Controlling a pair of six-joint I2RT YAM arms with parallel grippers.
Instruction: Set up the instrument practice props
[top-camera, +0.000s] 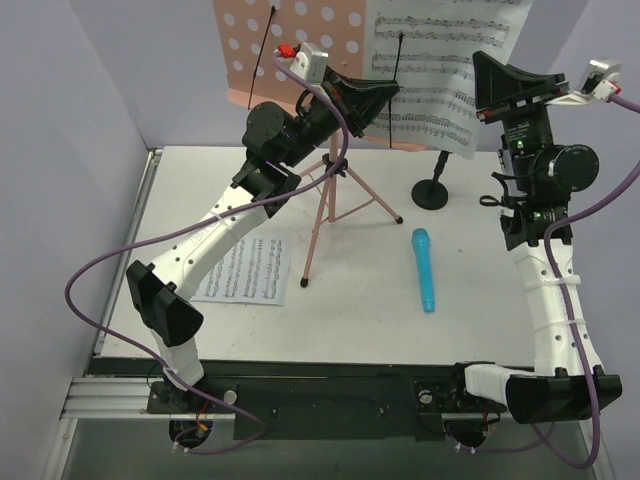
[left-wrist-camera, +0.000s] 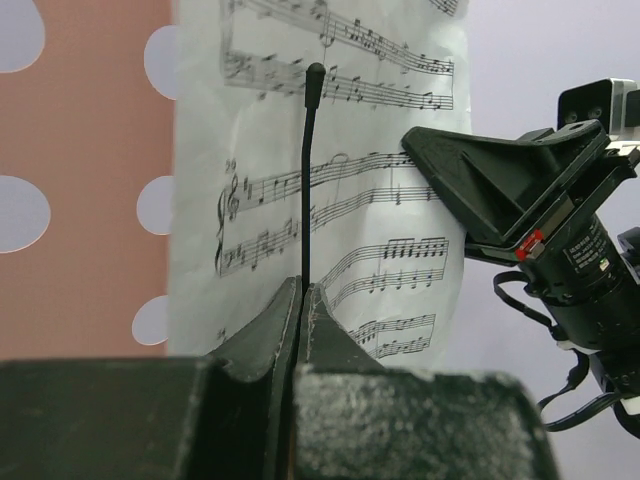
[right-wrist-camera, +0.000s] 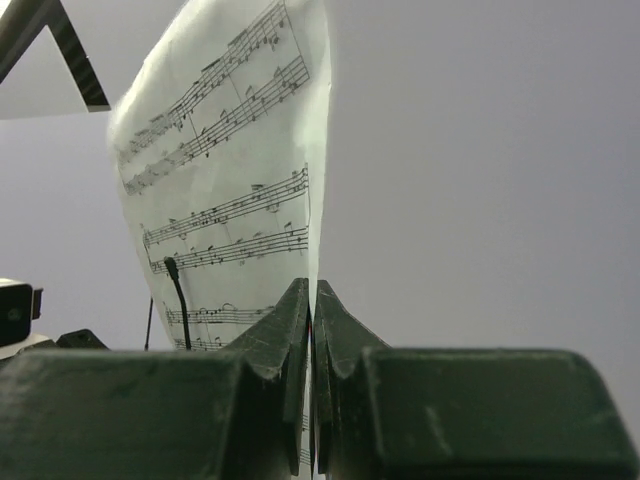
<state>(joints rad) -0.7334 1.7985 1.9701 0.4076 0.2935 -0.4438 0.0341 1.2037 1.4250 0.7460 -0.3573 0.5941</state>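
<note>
The pink perforated music stand (top-camera: 250, 40) (left-wrist-camera: 90, 150) stands on thin tripod legs (top-camera: 325, 200) at the back of the table. One white sheet-music page (top-camera: 440, 60) (left-wrist-camera: 380, 150) (right-wrist-camera: 230, 150) rests upright against its right half. My left gripper (top-camera: 392, 95) (left-wrist-camera: 302, 290) is shut on the stand's thin black page-holder wire (top-camera: 399, 50) (left-wrist-camera: 308, 180) in front of that page. My right gripper (top-camera: 478, 62) (right-wrist-camera: 312, 290) is shut on the page's right edge. A second sheet-music page (top-camera: 245, 270) lies flat at the front left. The blue microphone (top-camera: 424, 268) lies on the table, and the black round-based mic stand (top-camera: 432, 190) is upright behind it.
A second black holder wire (top-camera: 265, 45) crosses the bare left half of the pink panel. The tripod legs spread over the table's middle beneath my left arm. A metal rail (top-camera: 130, 400) runs along the near edge by the arm bases.
</note>
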